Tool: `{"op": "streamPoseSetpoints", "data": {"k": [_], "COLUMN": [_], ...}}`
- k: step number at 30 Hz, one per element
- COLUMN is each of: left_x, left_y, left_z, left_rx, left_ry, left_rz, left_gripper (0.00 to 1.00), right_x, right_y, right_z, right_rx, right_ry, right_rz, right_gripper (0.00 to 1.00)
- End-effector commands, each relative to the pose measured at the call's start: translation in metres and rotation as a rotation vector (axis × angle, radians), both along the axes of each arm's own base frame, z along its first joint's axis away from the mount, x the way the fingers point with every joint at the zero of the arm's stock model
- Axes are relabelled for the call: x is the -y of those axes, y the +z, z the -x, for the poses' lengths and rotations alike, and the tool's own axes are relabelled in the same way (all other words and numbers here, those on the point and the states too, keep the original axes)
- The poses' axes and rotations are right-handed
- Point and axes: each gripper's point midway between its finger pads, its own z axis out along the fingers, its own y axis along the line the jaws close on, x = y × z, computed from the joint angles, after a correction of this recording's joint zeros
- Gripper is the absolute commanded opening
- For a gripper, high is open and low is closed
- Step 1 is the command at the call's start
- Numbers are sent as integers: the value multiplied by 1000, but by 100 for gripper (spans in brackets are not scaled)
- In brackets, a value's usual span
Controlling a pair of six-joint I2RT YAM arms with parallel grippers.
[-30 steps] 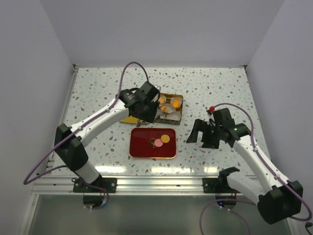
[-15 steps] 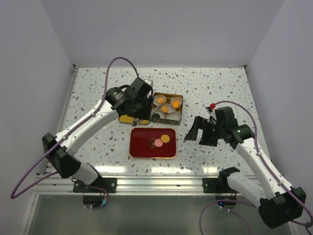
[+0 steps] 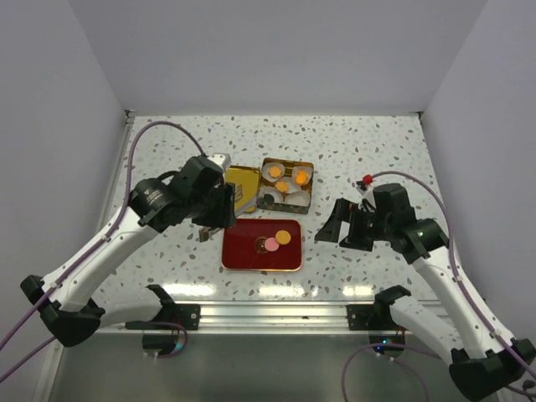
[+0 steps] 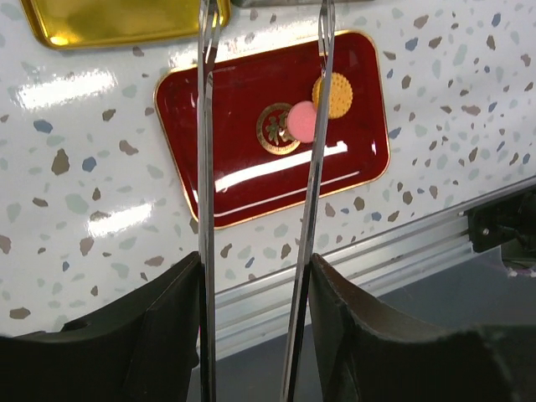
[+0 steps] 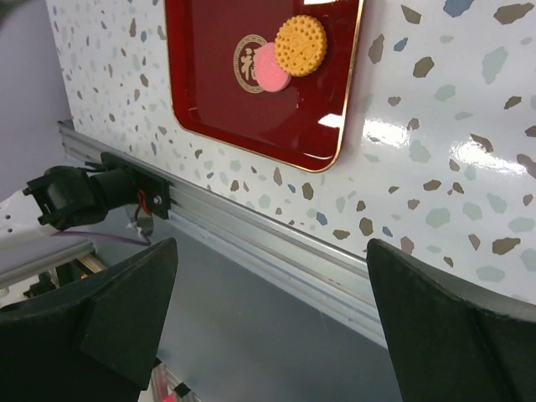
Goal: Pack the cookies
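Note:
Two cookies, one orange (image 3: 284, 237) and one pink (image 3: 272, 244), lie touching on a red tray (image 3: 243, 255); they also show in the left wrist view, orange (image 4: 337, 94) and pink (image 4: 301, 121), and in the right wrist view, orange (image 5: 301, 44) and pink (image 5: 270, 67). A gold tin (image 3: 286, 206) behind the tray holds white paper cups with orange cookies (image 3: 280, 188). My left gripper (image 3: 219, 216) holds thin metal tongs (image 4: 206, 167), whose blades stand apart and empty over the tray's near side. My right gripper (image 3: 342, 231) is open and empty, right of the tray.
A gold lid (image 3: 243, 186) lies left of the tin, also in the left wrist view (image 4: 117, 21). The table's front edge and aluminium rail (image 5: 276, 251) run just below the tray. The red tray (image 4: 251, 184) has a gold emblem (image 4: 273, 130) at its centre.
My left arm has pulled back from over the tin, moving left and toward the near edge with the tongs. My right arm has risen a little.

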Motion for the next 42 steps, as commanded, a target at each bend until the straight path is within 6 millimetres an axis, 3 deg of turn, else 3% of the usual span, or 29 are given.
{"op": "streamPoseSetpoints", "data": {"k": [1,5,11,14,17,23,29,36,42], "left_x": [1,7,10,9,14,24,32,32,48], "left_y": [2,-13,-29,-43,-48,-62,-79,-77,-82], "left_z": [17,34,53,61,63,62,56,33,25], "left_rx": [10,-38,-49,-86,-90,-109,-106,-51,-55], "left_ry": [-31,-105,-221,-256,-275,-263,-261,-226,-271], "left_rz": [93,129,132,111,116,80,26,-58,-73], "left_gripper": [55,54,54,54,54,54,54,55,56], "right_x": [18,36,62,71,75,60,47,49,54], "right_y": [22,18,37,52,54,37,37,28,26], "right_z": [8,18,20,25,26,23,12,18,23], "right_rx": [69,59,109,133,162,154,196,190,191], "right_ry": [-59,-200,-399,-408,-405,-360,-338,-269,-280], "right_rz": [46,58,59,89,101,46,-31,36,45], "right_gripper": [99,99,99,99,99,99,99,99,99]}}
